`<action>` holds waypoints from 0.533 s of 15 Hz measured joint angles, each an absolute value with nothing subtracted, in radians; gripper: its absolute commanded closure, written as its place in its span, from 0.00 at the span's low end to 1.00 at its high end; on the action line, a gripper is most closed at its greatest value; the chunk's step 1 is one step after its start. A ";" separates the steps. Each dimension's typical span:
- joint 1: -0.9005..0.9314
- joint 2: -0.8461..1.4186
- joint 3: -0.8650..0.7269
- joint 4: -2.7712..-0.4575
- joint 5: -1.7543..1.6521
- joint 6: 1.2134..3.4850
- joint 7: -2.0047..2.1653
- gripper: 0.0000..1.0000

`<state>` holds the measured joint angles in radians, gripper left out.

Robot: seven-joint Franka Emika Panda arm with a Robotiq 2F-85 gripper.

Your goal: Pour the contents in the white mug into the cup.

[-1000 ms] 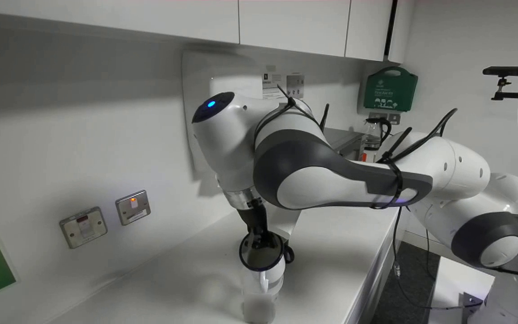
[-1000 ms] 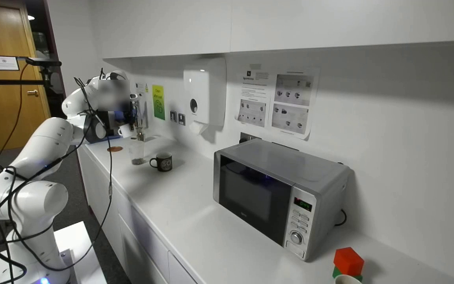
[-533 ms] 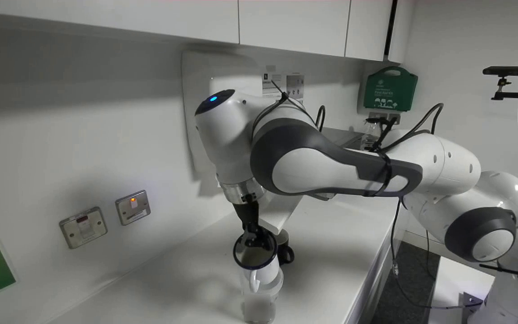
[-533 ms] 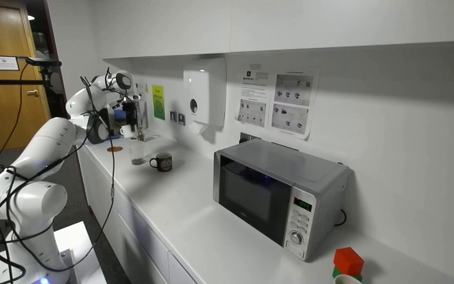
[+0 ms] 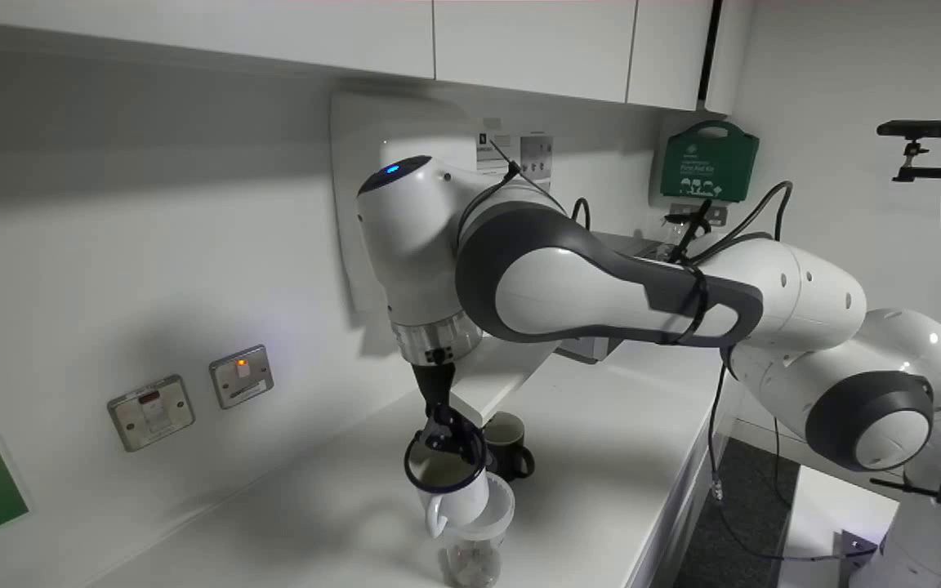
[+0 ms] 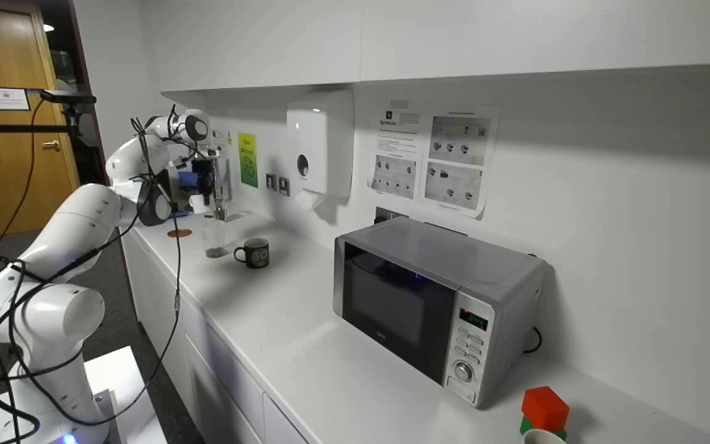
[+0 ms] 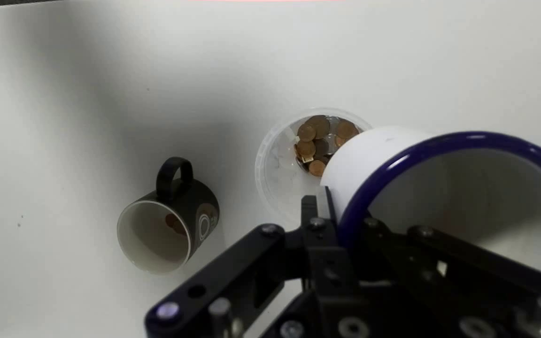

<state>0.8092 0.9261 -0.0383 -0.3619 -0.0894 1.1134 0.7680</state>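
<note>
"White mug (image 7: 439, 192), dark blue rim: state its position."

"In the wrist view, right of the frame, mouth turned toward the camera. In an exterior view, lower centre, held above the worktop (image 5: 315, 523) with the handle toward the bottom of the frame. The interior is pale and partly in view."

"Report the gripper (image 7: 348, 218)."

"Jaws clamped on the mug wall, at its left edge in the wrist view. One finger (image 7: 309, 211) lies outside the wall; its counterpart lies inside, past the rim."

"Locate the translucent plastic cup (image 7: 277, 173)."

"It stands on the worktop near the centre of the wrist view, partly behind the white mug. Brown coins (image 7: 307, 149) lie in the bottom. Contact between mug and cup cannot be determined."

"Identify the vessel at left."

"Black mug (image 7: 195, 204), upright, light lining, handle toward the top of the frame. It stands near the plastic cup, apart from it. Reddish-brown items (image 7: 175, 223) sit inside, too small to name."

"List surrounding items."

"In an exterior view: microwave oven (image 6: 435, 302), right of centre; paper towel dispenser (image 6: 321, 145), upper centre; red block (image 6: 545, 408), lower right. In an exterior view: first aid kit (image 5: 710, 163), upper right."
</note>
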 measured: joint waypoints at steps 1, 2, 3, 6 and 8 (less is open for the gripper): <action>0.808 0.926 -0.035 -0.362 -0.084 1.121 0.784 0.99; 0.806 0.926 -0.033 -0.362 -0.082 1.129 0.799 0.99; 0.806 0.927 -0.031 -0.362 -0.081 1.142 0.815 0.99; 0.804 0.927 -0.030 -0.362 -0.081 1.177 0.860 0.99; 0.802 0.927 -0.030 -0.362 -0.081 1.199 0.901 0.99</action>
<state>0.8019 0.9268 -0.0300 -0.3619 -0.0813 1.1994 0.9012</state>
